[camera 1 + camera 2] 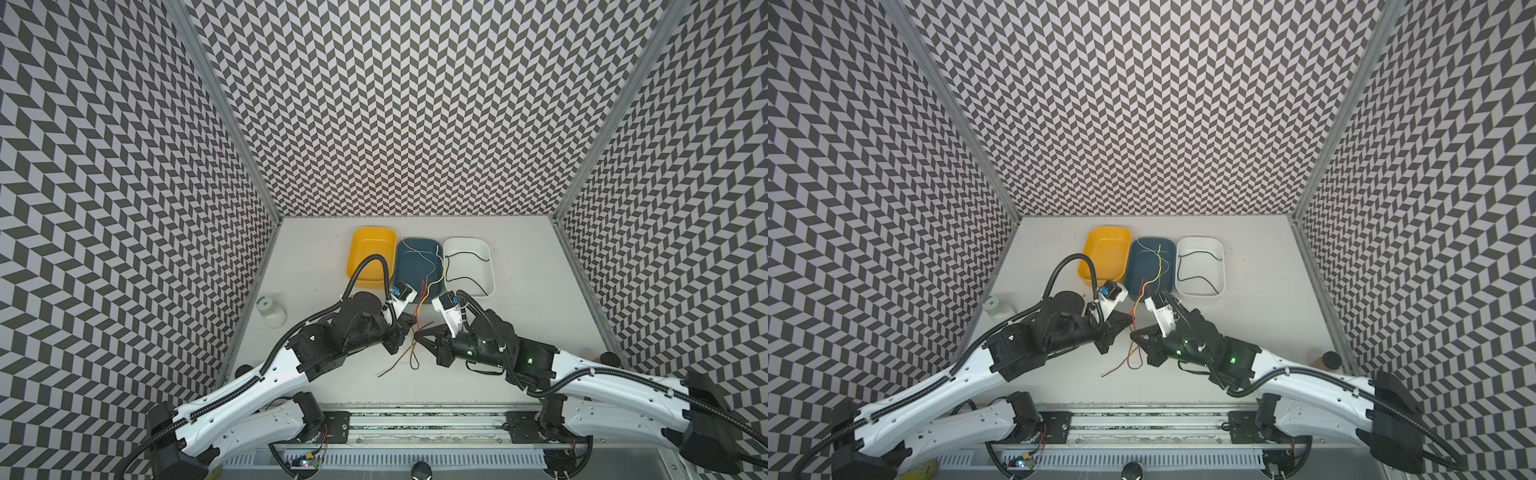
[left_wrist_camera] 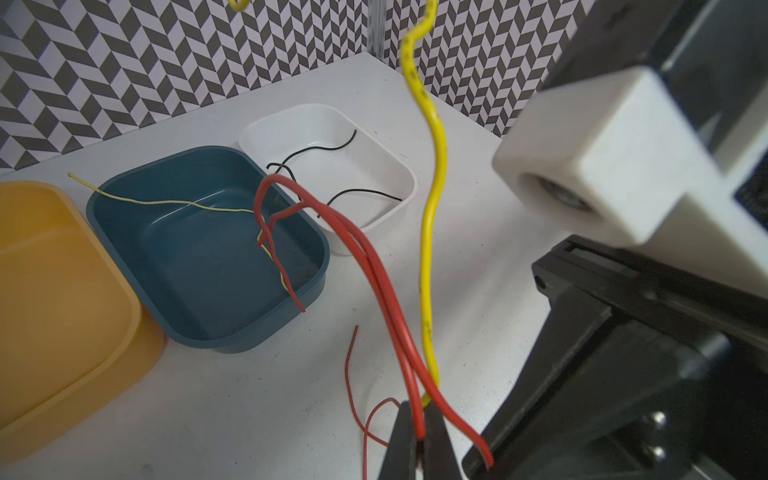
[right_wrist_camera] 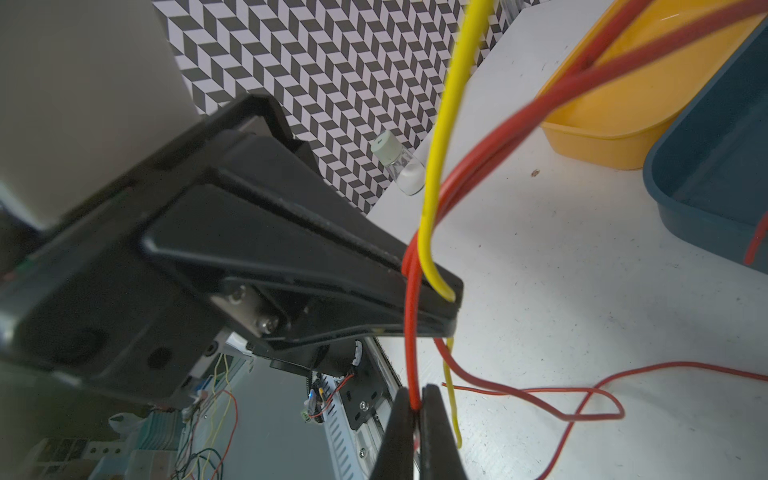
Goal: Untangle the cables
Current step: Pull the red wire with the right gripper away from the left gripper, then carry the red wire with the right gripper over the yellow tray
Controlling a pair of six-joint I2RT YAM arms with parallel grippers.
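The cables are a red one (image 2: 374,274) and a yellow one (image 2: 432,232) rising from the grippers toward the blue tray (image 1: 411,270). My left gripper (image 2: 419,409) is shut on the red cable with the yellow one beside it. Just below, my right gripper (image 3: 417,395) is shut on the same red cable. In both top views the two grippers meet tip to tip above the table's middle, left (image 1: 411,328) and right (image 1: 419,335). A brown cable (image 1: 395,365) and thin red loops (image 3: 582,399) lie on the table beneath. A black cable (image 1: 465,279) lies in the white tray (image 1: 491,270).
A yellow tray (image 1: 374,249) stands left of the blue one at the back. A white-lidded jar (image 1: 271,311) sits by the left wall, and a brown bottle (image 1: 1327,359) stands near the right wall. A thin pale cable (image 2: 166,202) lies across the blue tray.
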